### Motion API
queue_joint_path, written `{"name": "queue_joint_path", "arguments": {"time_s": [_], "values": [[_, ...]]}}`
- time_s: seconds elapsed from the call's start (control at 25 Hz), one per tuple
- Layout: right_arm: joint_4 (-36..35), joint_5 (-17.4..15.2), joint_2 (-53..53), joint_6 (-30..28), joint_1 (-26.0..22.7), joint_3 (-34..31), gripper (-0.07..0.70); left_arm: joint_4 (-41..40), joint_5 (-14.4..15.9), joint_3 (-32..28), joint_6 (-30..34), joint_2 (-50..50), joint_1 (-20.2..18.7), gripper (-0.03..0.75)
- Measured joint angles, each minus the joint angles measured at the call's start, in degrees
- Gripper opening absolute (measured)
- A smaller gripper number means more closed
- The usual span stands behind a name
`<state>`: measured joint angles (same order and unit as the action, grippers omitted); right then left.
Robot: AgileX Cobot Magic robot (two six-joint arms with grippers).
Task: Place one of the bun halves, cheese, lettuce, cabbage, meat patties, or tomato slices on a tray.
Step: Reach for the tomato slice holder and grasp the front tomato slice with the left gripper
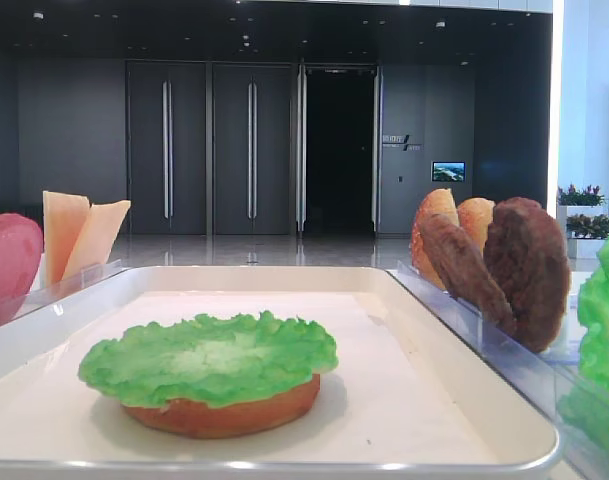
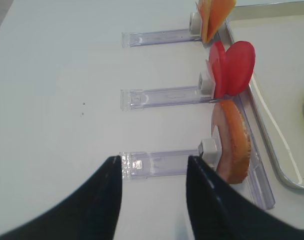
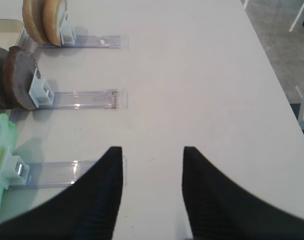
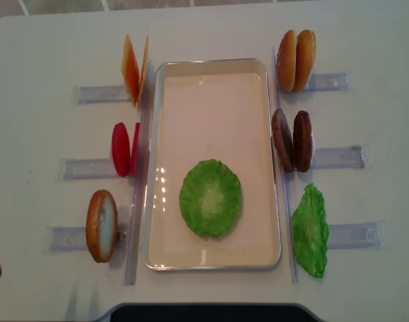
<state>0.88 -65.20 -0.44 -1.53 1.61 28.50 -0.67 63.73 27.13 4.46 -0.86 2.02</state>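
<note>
Table: white, bears everything listed.

Tray: white, rimmed, centre of table. Holds one stack: a bun half flat on the tray floor with a lettuce leaf lying on top, toward the near end.

Holders: clear plastic rails, three on each side of the tray, items standing on edge in them.

Left side, far to near: cheese, two slices; tomato, two discs; one bun.

Right side, far to near: buns, a pair; patties, a pair; spare lettuce.

Left gripper: jaws parted to a middling gap, holding nothing, hanging over the table just outside the near-left holder, aimed toward that bun.

Right gripper: jaws apart, empty, over bare table beside the near-right holder.

Step in hand, as judged: bun and lettuce are placed; both arms stand off between picks, next ingredient not yet taken.

Next move, as judged: either claw must advance to a standing item, close across its thin faces, lift it clear of its rail, then lay it flat on the tray. A patty or tomato seems the likely choice; which one cannot be told.
</note>
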Motion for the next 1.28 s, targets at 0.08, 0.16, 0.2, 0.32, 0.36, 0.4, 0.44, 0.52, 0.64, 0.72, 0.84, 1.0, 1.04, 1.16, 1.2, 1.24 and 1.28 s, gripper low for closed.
{"name": "queue_joint_path", "arguments": {"time_s": [0.08, 0.16, 0.2, 0.32, 0.36, 0.4, 0.44, 0.52, 0.64, 0.72, 0.84, 1.0, 1.04, 1.16, 1.2, 1.24, 1.28], "values": [[0.0, 0.0, 0.0, 0.0, 0.0, 0.0, 0.305, 0.0, 0.0, 0.0, 0.0, 0.0, 0.0, 0.328], [0.0, 0.0, 0.0, 0.0, 0.0, 0.0, 0.303, 0.0, 0.0, 0.0, 0.0, 0.0, 0.0, 0.328], [0.0, 0.0, 0.0, 0.0, 0.0, 0.0, 0.303, 0.0, 0.0, 0.0, 0.0, 0.0, 0.0, 0.328], [0.0, 0.0, 0.0, 0.0, 0.0, 0.0, 0.303, 0.0, 0.0, 0.0, 0.0, 0.0, 0.0, 0.328], [0.0, 0.0, 0.0, 0.0, 0.0, 0.0, 0.303, 0.0, 0.0, 0.0, 0.0, 0.0, 0.0, 0.328], [0.0, 0.0, 0.0, 0.0, 0.0, 0.0, 0.303, 0.0, 0.0, 0.0, 0.0, 0.0, 0.0, 0.328], [0.0, 0.0, 0.0, 0.0, 0.0, 0.0, 0.303, 0.0, 0.0, 0.0, 0.0, 0.0, 0.0, 0.328], [0.0, 0.0, 0.0, 0.0, 0.0, 0.0, 0.303, 0.0, 0.0, 0.0, 0.0, 0.0, 0.0, 0.328], [0.0, 0.0, 0.0, 0.0, 0.0, 0.0, 0.303, 0.0, 0.0, 0.0, -0.1, 0.0, 0.0, 0.328], [0.0, 0.0, 0.0, 0.0, 0.0, 0.0, 0.303, 0.0, 0.0, 0.0, -0.2, 0.0, 0.0, 0.328], [0.0, 0.0, 0.0, 0.0, 0.0, 0.0, 0.303, -0.3, 0.0, 0.0, -0.2, 0.0, 0.0, 0.328], [0.0, 0.0, 0.0, 0.0, 0.0, 0.0, 0.303, -1.6, 0.1, 0.4, -0.2, 0.1, 0.0, 0.337], [0.0, 0.0, 0.0, 0.0, 0.0, 0.0, 0.303, -2.2, 0.3, 1.1, -0.2, 0.4, 0.0, 0.342], [0.0, 0.0, 0.0, 0.0, 0.0, 0.0, 0.303, -3.1, 0.5, 3.7, -0.3, 4.0, 0.0, 0.347], [0.0, 0.0, 0.0, 0.0, 0.0, 0.0, 0.303, -3.3, 0.6, 4.7, -0.6, 5.7, 0.0, 0.348], [0.0, 0.0, 0.0, 0.0, 0.0, 0.0, 0.303, -3.3, 0.6, 5.5, -1.5, 7.5, 0.0, 0.349], [0.0, 0.0, 0.0, 0.0, 0.0, 0.0, 0.303, -3.4, 0.6, 6.4, -2.4, 9.6, 0.0, 0.349]]}}
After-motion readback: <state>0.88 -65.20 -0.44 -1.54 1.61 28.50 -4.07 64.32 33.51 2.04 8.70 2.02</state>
